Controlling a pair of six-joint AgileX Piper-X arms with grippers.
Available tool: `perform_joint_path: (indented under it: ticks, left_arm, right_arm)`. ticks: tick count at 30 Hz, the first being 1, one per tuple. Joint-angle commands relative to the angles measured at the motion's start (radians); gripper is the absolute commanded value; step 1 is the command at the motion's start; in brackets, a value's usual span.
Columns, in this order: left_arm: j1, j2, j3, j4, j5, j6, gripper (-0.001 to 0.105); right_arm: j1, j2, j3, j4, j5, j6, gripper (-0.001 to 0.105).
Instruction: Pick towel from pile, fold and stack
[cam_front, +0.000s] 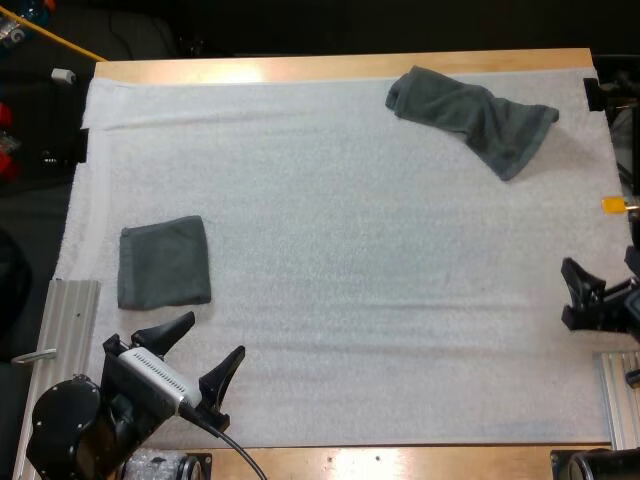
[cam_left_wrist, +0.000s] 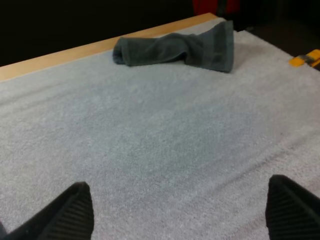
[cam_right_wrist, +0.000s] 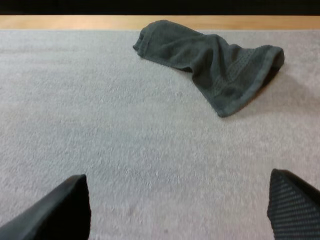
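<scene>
My right pincer (cam_front: 567, 292): spread wide, empty, at the mat's (cam_front: 350, 330) right edge.
My left pincer (cam_front: 215, 335): spread wide, empty, at the near left corner.
Crumpled towel (cam_front: 470, 118): by the far right corner, ahead of my right pincer, well apart.
Its long way: slants from the far edge toward the right edge.
Nearer arm: the right, I think.
Folded towel (cam_front: 165, 262): just past my left pincer.
</scene>
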Motion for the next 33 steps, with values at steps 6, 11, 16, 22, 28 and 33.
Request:
perform_joint_path:
  ticks: [6,11,16,22,28,33]
  left_arm:
    - [-0.005,0.002,-0.007,-0.014,0.063,-0.001,0.069]
    - [-0.005,0.002,-0.007,-0.014,0.073,-0.001,0.069]
    - [-0.005,0.002,-0.007,-0.011,0.080,-0.005,0.069]
    - [-0.005,0.002,-0.007,-0.009,0.086,-0.008,0.069]
    - [-0.005,0.002,-0.007,-0.004,0.086,-0.021,0.069]
    - [-0.005,0.002,-0.007,-0.002,0.108,-0.024,0.069]
  right_arm:
    - [-0.006,0.150,-0.074,-0.045,0.001,-0.010,0.071]
    - [-0.006,0.257,-0.107,-0.094,0.058,0.043,0.071]
    - [-0.006,0.363,-0.117,-0.168,0.072,0.115,0.071]
    - [-0.006,0.504,-0.117,-0.227,0.088,0.168,0.071]
    - [-0.006,0.636,-0.117,-0.311,0.107,0.199,0.071]
    - [-0.006,0.765,-0.141,-0.382,0.119,0.247,0.071]
